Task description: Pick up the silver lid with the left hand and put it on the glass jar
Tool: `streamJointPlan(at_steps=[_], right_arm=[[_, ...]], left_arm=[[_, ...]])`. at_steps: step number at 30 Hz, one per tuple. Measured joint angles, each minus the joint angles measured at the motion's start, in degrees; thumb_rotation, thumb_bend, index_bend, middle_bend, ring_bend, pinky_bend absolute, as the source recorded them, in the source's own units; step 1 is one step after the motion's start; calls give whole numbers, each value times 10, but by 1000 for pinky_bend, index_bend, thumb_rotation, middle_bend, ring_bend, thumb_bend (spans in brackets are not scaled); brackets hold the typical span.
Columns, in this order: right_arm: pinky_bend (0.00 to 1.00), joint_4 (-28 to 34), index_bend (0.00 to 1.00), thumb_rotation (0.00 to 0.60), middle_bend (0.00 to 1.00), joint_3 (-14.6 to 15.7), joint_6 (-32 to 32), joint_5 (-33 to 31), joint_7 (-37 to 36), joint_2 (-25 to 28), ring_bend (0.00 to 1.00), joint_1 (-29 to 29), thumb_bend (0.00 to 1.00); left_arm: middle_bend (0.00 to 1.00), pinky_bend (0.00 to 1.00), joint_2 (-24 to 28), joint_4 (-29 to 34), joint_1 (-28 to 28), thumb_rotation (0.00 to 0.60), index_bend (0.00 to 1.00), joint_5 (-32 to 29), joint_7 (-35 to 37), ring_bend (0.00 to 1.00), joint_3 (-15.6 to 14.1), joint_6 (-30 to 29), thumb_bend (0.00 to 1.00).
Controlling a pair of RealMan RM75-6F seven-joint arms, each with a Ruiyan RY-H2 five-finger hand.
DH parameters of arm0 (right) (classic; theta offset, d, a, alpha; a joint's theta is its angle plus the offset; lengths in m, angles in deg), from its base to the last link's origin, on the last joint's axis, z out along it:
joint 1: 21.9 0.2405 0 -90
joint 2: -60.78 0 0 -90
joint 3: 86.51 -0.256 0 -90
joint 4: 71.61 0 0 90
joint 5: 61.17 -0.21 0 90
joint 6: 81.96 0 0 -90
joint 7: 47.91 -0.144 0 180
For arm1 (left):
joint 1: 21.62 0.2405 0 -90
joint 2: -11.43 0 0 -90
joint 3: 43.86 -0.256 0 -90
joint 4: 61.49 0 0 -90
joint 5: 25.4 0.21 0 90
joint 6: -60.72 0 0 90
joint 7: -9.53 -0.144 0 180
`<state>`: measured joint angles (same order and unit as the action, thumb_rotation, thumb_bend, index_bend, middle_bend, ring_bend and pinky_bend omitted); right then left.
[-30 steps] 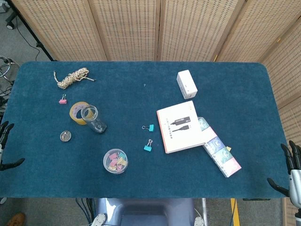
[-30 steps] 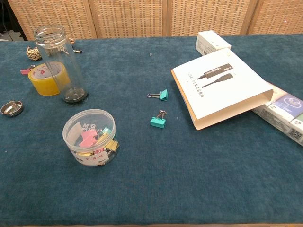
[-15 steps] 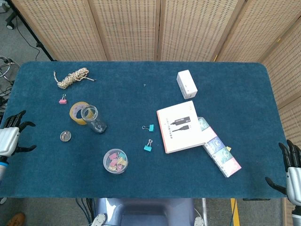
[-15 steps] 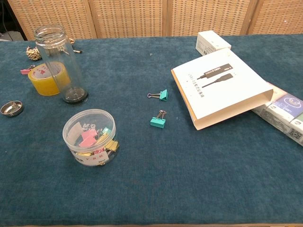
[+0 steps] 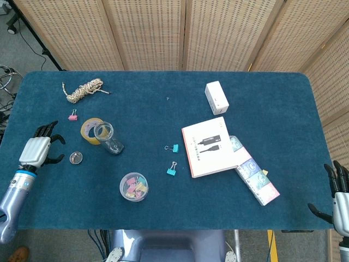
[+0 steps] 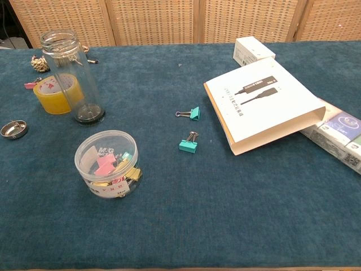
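Your left hand (image 5: 39, 149) sits over the desk (image 5: 163, 207) just left of the silver lid (image 5: 76, 158), fingers spread apart, holding nothing and not touching the lid. Lid lies flat on the desk, open side up, near the glass jar (image 5: 107, 138) on its lower-left. Jar stands upright, mouth open, touching the yellow tape roll (image 5: 87, 129) behind it. Clear tub of clips (image 5: 133, 186) is below-right of the jar. Your right hand (image 5: 339, 195) is far right of the jar, off the desk edge, fingers apart, empty.
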<state>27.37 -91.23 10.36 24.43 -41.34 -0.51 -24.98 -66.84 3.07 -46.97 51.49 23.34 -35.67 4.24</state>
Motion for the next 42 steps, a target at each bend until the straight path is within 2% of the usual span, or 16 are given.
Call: streamJointPlan(at_steps=[7,17,29,42], right_arm=[[0,-2,22,600,0,-1,1,1,-9,1,0,0,0],[0,-2,22,600,0,-1,3,0,-19,4,0,0,0],[0,-4,23,600,0,-3,0,-5,-28,6,0,1,0],[0,-1,23,600,0,-1,-3,-3,-37,9,0,2,0]], left_arm=[[0,0,-26,-11,-2,600,490,-14,-17,0,-2,1,330],[0,0,-72,-49,-6,600,493,-36,-34,0,-3,13,334],[0,0,-91,-63,-13,600,519,-48,-47,0,-4,29,359],[0,0,-94,-60,-11,600,564,-58,-56,0,-3,31,439]])
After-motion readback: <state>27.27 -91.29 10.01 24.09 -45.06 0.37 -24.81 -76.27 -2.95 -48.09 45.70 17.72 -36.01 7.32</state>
